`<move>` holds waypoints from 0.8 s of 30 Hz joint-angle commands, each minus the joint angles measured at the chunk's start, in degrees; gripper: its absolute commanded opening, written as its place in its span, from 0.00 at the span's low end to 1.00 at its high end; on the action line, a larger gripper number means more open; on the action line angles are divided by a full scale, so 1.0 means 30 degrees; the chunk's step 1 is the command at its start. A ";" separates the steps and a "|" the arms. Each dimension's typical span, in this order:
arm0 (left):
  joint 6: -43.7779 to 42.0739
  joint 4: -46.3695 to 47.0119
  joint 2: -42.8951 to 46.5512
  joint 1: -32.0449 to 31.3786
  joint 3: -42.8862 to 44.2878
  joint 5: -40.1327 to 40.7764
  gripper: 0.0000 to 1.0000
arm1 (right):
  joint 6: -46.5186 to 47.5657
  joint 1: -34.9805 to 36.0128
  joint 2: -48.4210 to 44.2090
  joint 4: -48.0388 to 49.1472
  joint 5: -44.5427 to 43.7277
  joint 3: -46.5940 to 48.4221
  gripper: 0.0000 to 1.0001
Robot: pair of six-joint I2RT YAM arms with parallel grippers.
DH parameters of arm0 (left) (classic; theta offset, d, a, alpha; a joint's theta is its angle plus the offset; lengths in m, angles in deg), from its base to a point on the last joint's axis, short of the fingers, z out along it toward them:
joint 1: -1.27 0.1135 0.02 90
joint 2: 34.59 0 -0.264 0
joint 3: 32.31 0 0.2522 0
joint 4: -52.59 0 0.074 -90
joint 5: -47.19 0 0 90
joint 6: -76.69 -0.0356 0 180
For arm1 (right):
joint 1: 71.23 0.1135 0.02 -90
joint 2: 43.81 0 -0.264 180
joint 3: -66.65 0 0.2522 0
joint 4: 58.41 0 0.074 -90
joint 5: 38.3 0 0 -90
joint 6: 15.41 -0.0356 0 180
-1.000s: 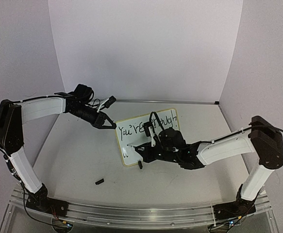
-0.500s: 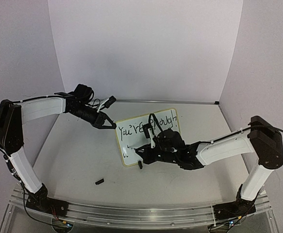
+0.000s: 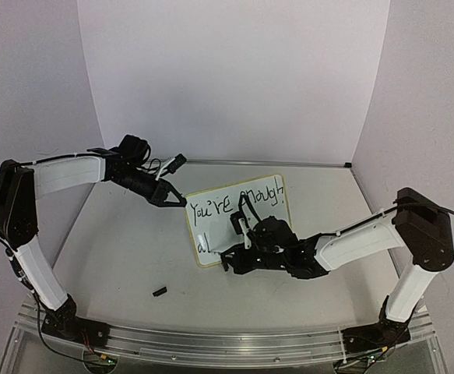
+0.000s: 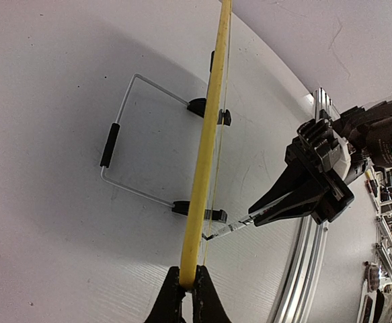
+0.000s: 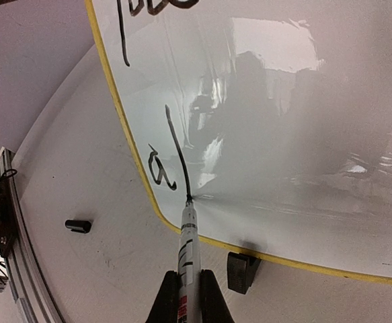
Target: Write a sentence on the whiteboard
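Note:
The whiteboard stands tilted mid-table on black clip feet. Its top line reads "You're enough"; below it sit the letters "al" of the sentence. My left gripper is shut on the board's yellow rim at the upper left corner, and the left wrist view shows that pinch. My right gripper is shut on a white marker. The marker's tip touches the board at the foot of the long "l" stroke, just right of the "a".
A small black marker cap lies on the table left of the board, also seen as the cap. A black clip foot holds the lower rim. A wire stand props the board behind. An aluminium rail runs along the near edge.
My right gripper has slid down the board toward the near edge, drawing an "l" stroke after the "a". The top line is now uncovered. The left arm has not moved.

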 commanded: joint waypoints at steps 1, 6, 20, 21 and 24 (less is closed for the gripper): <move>-0.1069 -0.0548 0.0350 -0.0388 0.0245 0.1071 0.00 | -0.0036 -0.0032 0.0144 -0.0318 -0.0669 0.0167 0.00; -0.1068 -0.0566 0.0339 -0.0386 0.0246 0.1101 0.00 | 0.0177 -0.0023 -0.0047 -0.0342 -0.0834 0.0315 0.00; -0.1027 -0.0529 0.0390 -0.0483 0.0245 0.1199 0.00 | 0.0764 -0.0045 -0.3363 -0.1808 -0.0861 -0.0030 0.00; -0.1030 -0.0529 0.0401 -0.0501 0.0245 0.1228 0.00 | 0.0814 -0.0041 -0.3268 -0.1820 -0.0842 -0.0018 0.00; -0.1058 -0.0536 0.0424 -0.0532 0.0217 0.1320 0.00 | 0.0916 -0.0050 -0.2735 -0.1778 -0.0685 0.0110 0.00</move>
